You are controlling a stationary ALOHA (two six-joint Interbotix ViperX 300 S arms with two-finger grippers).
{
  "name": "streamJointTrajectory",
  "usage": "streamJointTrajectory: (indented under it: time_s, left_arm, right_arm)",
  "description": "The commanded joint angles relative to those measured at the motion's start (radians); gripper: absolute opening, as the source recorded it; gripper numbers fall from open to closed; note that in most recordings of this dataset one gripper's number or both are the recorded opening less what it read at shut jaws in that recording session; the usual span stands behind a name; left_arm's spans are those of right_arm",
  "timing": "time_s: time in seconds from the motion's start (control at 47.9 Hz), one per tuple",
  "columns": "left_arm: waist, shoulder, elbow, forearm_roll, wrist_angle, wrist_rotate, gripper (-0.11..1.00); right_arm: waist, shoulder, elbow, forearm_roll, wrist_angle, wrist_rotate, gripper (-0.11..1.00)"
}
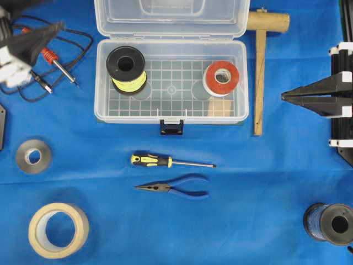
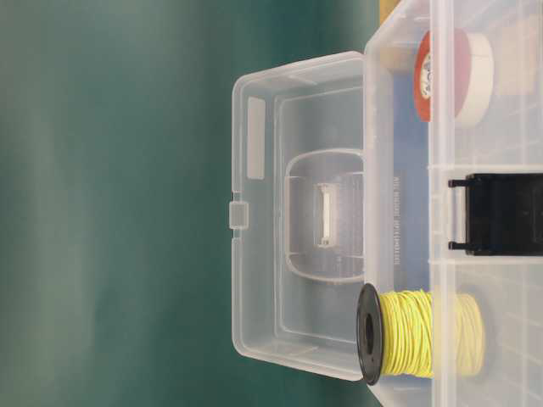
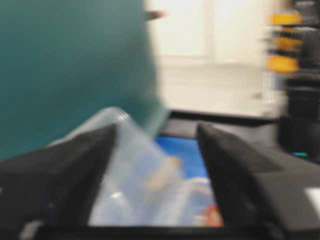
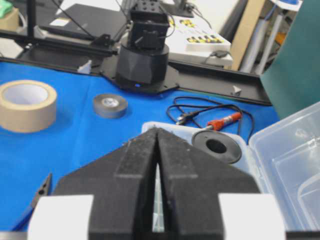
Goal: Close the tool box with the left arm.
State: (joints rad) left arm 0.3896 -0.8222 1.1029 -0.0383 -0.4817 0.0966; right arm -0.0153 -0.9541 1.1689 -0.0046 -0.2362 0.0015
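1. Nearest lens, left wrist view: black blocky left gripper (image 3: 155, 190), fingers (image 3: 65, 175) standing well apart, nothing between them but a blurred edge of clear plastic ahead. Frame is motion-smeared, contact can't be told.
2. Overhead: same gripper sits at far top-left corner (image 1: 27, 41), well apart from box, above a tangle of black cable w/ red-handled probe (image 1: 55, 63).
3. Large clear rectangular plastic tool box (image 1: 171, 113) at top centre of blue cloth (image 1: 248, 221), hinged clear lid (image 1: 171, 16) thrown fully back, black front latch (image 1: 171, 127) hanging loose.
4. Inside: black spool of yellow wire (image 1: 126, 69) at left, red-and-white tape roll (image 1: 222, 78) at right. Spool's top stands above rim by the look, so needs to clear the lid.
5. Right gripper (image 4: 157, 165) parked at right, fingers pressed together, empty.
6. Step in hand, by judgement: approach to lid, not yet closing. Get behind lid's far edge, hook or push near its middle, swing over hinge toward latch; off-centre push risks twisting thin flexy plastic or skidding box on cloth.
7. Smooth glossy lid = slip-prone; keep contact low-force, follow the arc.
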Motion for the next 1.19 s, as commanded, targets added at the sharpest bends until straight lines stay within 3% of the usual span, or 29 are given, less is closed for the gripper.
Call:
streamJointTrajectory:
  time_s: [0.0,0.104,0.439,0.752,1.17]
  left_arm:
    - [0.061,0.057,-0.061,-0.002,-0.011,-0.002,0.75]
    - [0.112,0.144,-0.124,-0.002,-0.009,0.003,0.92]
    - [0.215,0.472,-0.374,-0.002,0.048,0.012,0.93]
    - [0.311,0.712,-0.647,0.002,0.342,0.049,0.93]
    - [0.319,0.859,-0.847,0.002,0.804,0.123,0.94]
  right_arm:
    - [-0.002,0.006,-0.026,0.002,0.000,0.002,0.00]
    - [-0.002,0.008,-0.026,0.002,0.009,0.002,0.00]
    - [-0.006,0.012,-0.025,0.002,0.029,0.000,0.00]
    - [-0.006,0.026,-0.020,0.002,0.046,0.000,0.00]
    - [-0.008,0.048,-0.015,0.002,0.046,-0.002,0.00]
